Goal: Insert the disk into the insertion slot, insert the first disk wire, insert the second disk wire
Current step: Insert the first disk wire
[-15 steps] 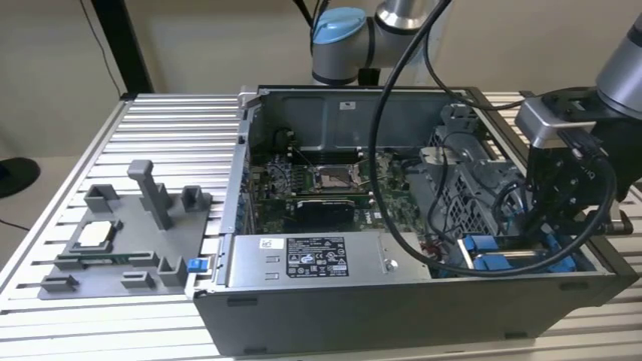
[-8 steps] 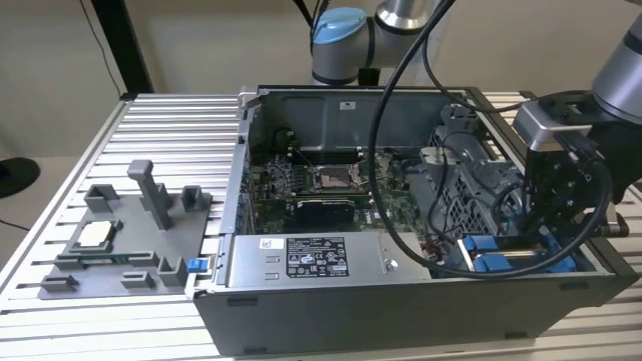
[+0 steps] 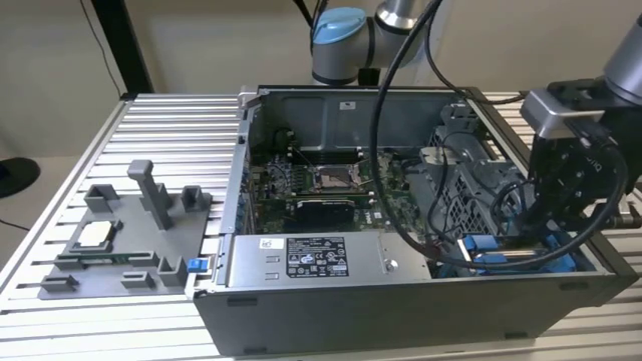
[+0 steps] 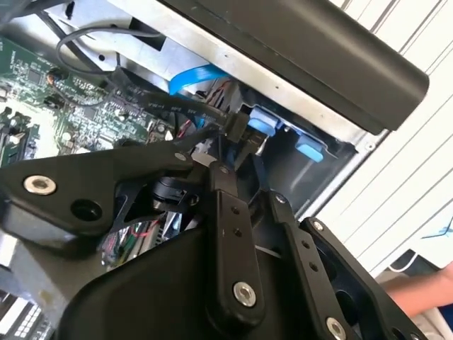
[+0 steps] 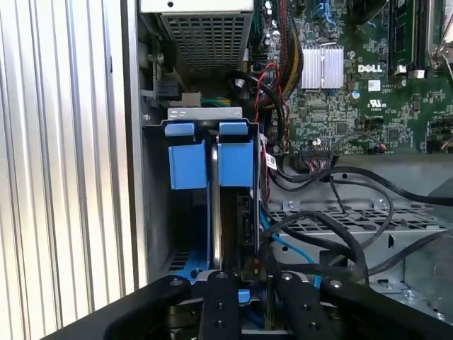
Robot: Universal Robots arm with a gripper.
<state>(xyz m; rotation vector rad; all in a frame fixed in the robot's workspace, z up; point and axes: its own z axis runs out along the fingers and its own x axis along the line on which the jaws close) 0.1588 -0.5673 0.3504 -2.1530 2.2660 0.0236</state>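
The disk (image 5: 216, 212) stands edge-on inside the insertion slot (image 5: 187, 159), between the slot's bright blue tabs. In the exterior view the slot (image 3: 501, 253) is in the case's near corner on the exterior view's right, and my gripper (image 3: 543, 226) reaches down into it. A black disk wire (image 4: 152, 103) ends in a black connector (image 4: 237, 127) right at the disk's end, beside a blue tab (image 4: 262, 120). My gripper (image 4: 241, 152) is shut on that connector. In the first wrist view the connector (image 5: 248, 234) sits just ahead of my gripper (image 5: 249, 275).
The open computer case (image 3: 401, 301) holds a grey power-supply box (image 3: 311, 259), a motherboard (image 3: 321, 184) and a perforated metal cage (image 3: 471, 195) with loose black cables. A grey fixture (image 3: 120, 241) lies on the slatted table at the exterior view's left. A hand (image 4: 425, 290) is outside the case.
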